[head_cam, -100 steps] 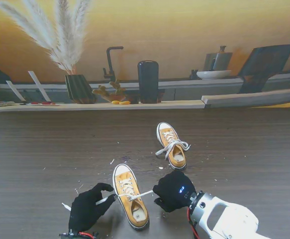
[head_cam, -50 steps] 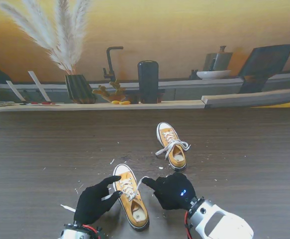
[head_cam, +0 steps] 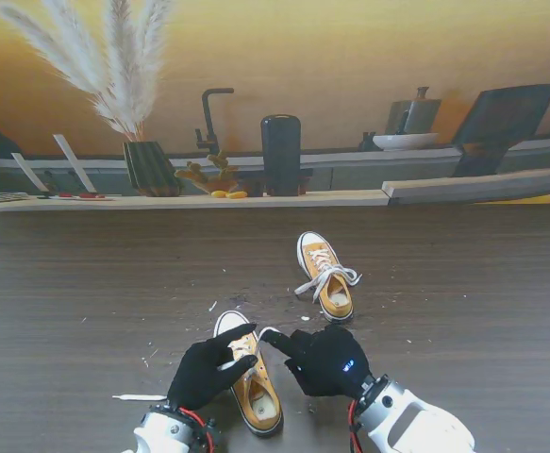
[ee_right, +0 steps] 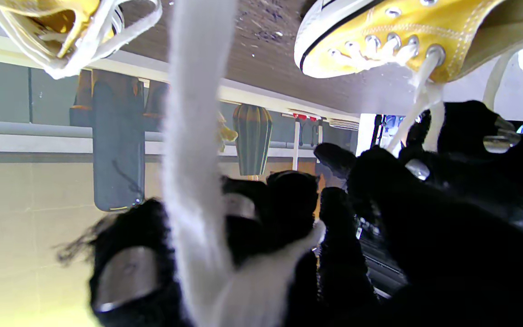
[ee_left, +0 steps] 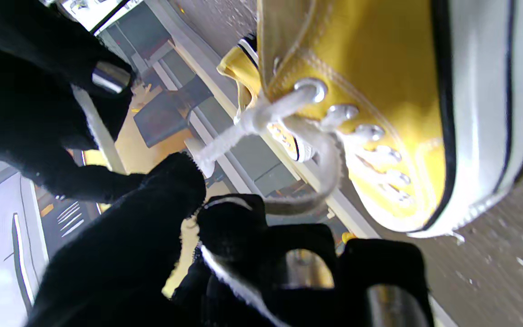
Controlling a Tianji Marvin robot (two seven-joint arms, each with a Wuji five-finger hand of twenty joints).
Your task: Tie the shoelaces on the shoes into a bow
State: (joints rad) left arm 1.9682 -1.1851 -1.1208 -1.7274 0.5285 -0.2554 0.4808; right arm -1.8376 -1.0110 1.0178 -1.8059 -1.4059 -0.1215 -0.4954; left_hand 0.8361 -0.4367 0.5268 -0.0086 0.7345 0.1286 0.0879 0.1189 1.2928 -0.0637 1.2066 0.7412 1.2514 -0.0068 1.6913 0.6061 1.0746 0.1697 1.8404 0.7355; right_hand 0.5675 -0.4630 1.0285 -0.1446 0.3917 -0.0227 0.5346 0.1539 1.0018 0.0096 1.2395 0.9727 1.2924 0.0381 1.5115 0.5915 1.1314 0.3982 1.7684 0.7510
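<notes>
The near yellow shoe [head_cam: 256, 392] lies toe away from me, its white laces [head_cam: 271, 333] loose. My left hand [head_cam: 211, 370] reaches over the shoe's tongue from the left, fingers pinched on one lace [ee_left: 261, 118] that comes from the top eyelet of the shoe [ee_left: 379, 68]. My right hand [head_cam: 327, 360] sits just right of the shoe, partly open at the other lace [ee_right: 193, 136], which runs across its fingers [ee_right: 266, 213]. The two hands nearly touch over the shoe [ee_right: 402, 27]. The far yellow shoe [head_cam: 326, 276] carries a tied bow.
A white strand [head_cam: 139, 397] lies on the dark wooden table [head_cam: 76, 283] left of my left arm. Small white scraps dot the table around the shoes. A shelf at the back holds a vase [head_cam: 150, 167], a dark cylinder [head_cam: 281, 154] and a faucet.
My left hand has moved right and onto the near shoe. My right hand's fingers have stretched toward it. The lace, taut across the shoe a second ago, now arches loosely between the hands.
</notes>
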